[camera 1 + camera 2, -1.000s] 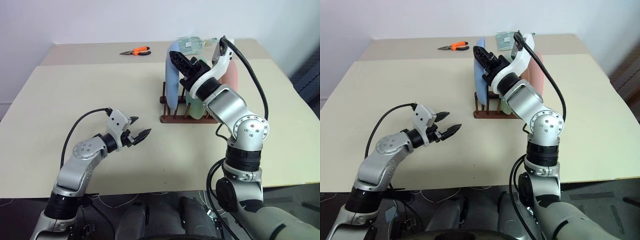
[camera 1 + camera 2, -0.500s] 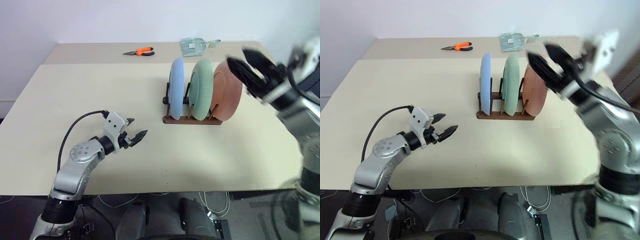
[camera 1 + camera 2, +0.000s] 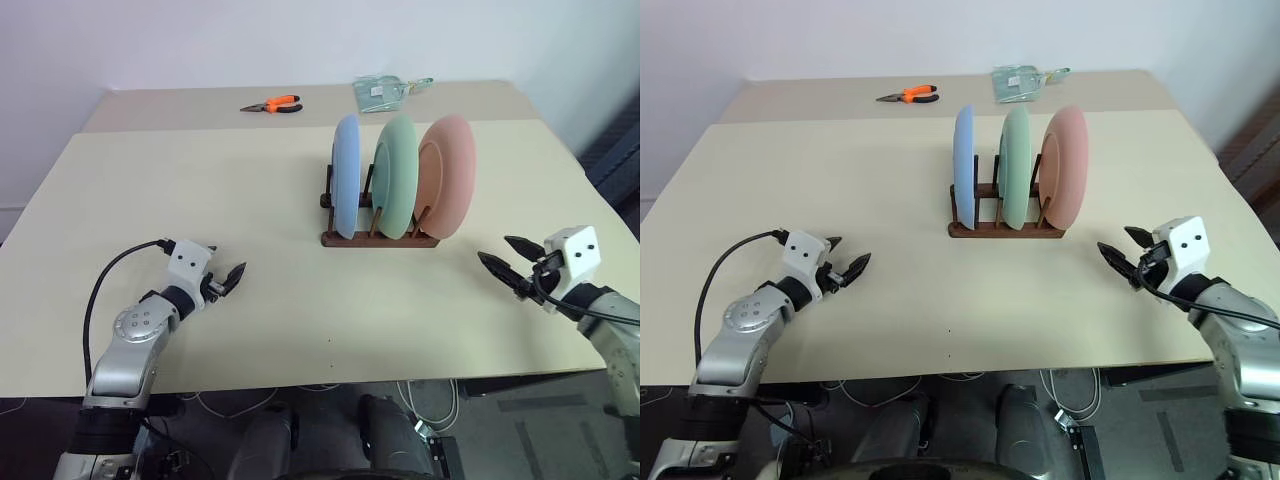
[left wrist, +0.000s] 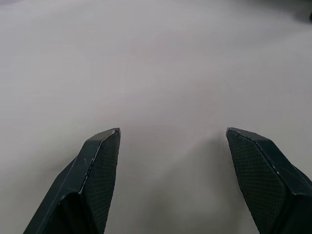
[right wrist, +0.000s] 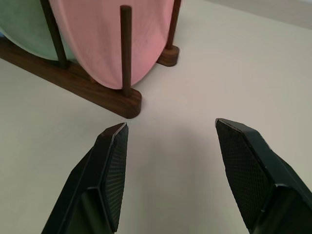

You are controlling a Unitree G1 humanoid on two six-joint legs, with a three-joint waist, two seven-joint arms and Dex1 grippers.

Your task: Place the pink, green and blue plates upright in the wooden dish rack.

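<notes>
Item: wooden dish rack [image 3: 380,236], mid-tabletop [image 3: 200,180]. Contents: blue plate [image 3: 346,175], green plate [image 3: 396,177], pink plate [image 3: 448,177], all three on edge between the pegs, blue at my left, pink at my right. I judge the placing complete.

Left end effector [image 3: 226,280]: released, fingers spread, holding nothing, low over bare tabletop, well apart from the rack.

Right end effector [image 3: 508,261]: released, holding nothing, to the right of the rack and clear of it.

Risks, as I judge them:
- The rack is narrower than the plates; a knock from my right arm could tip it or roll the pink plate out.
- The pink plate leans a little on its peg; a jolt to the tabletop might unseat it.

Other items: orange-handled pliers [image 3: 272,103] and a clear packet [image 3: 385,92] at the far edge.

Markings: no brand, label or writing legible on any item.
</notes>
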